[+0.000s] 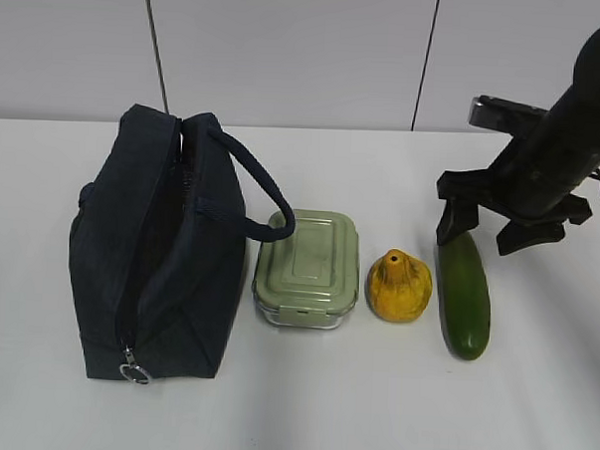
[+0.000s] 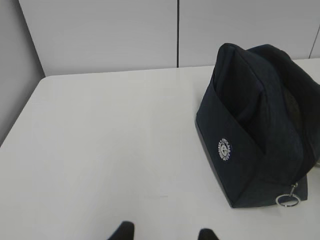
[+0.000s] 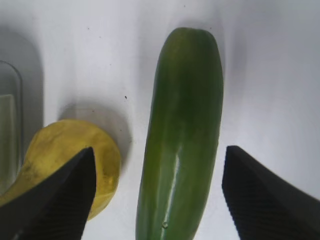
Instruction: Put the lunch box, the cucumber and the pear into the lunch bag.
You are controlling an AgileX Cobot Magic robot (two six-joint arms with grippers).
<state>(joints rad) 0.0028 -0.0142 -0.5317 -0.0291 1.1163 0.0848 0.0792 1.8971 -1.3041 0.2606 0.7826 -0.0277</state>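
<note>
The navy lunch bag (image 1: 154, 254) stands at the left, its top unzipped, with a metal ring pull (image 1: 134, 373) at the front; it also shows in the left wrist view (image 2: 260, 125). The lunch box (image 1: 308, 268) with a sage-green lid sits right of it. The yellow pear (image 1: 398, 286) and the dark green cucumber (image 1: 463, 294) lie further right. My right gripper (image 1: 484, 233) is open, its jaws straddling the cucumber's far end (image 3: 182, 135), with the pear (image 3: 65, 165) beside the left finger. My left gripper (image 2: 165, 232) is open and empty over bare table left of the bag.
The white table (image 1: 372, 408) meets a pale panelled wall (image 1: 287, 55) at the back. The bag's loop handle (image 1: 262, 188) hangs over toward the lunch box. The table's left edge (image 2: 20, 115) shows in the left wrist view.
</note>
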